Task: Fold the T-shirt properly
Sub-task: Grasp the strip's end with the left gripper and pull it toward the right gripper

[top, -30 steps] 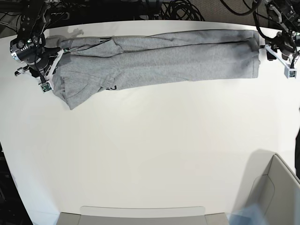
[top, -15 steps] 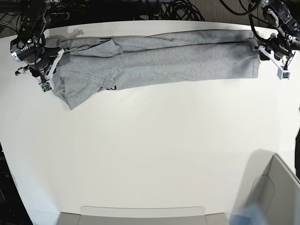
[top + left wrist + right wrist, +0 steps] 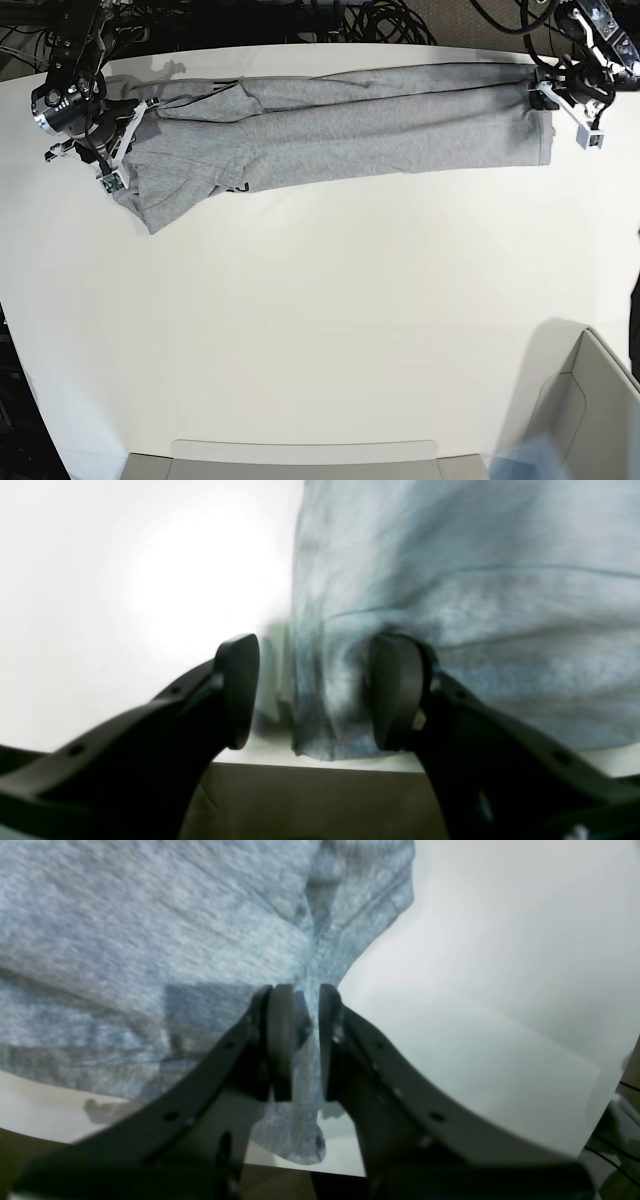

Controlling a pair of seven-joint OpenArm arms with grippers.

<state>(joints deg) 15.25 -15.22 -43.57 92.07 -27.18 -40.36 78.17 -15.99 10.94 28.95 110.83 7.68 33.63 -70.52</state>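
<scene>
Base view first: the T-shirt [image 3: 340,125] lies as a long grey band along the far edge of the white table [image 3: 320,320], stretched from one of my arms to the other, its sleeve end bunched and drooping toward the near side at that view's left. My right gripper [image 3: 118,150] sits at that bunched end, hovering above the cloth, and my left gripper [image 3: 560,98] sits at the opposite, squarer end by the table's far corner. A pale bin [image 3: 590,420] stands at the near corner, well apart from the shirt. Left wrist view: my left gripper [image 3: 310,692] stands wide, one finger [image 3: 240,690] over bare table and the other over the cloth, with the T-shirt's [image 3: 475,605] edge lying in the gap between them; neither pad presses it, and the table edge runs just beneath. The picture is blurred, so the hem stitching is hard to read. Right wrist view: my right gripper [image 3: 301,1040] is nearly closed, its narrow gap empty over the T-shirt [image 3: 150,940], which spreads away above and to the left while a tail of cloth lies below the fingers near the table edge.
</scene>
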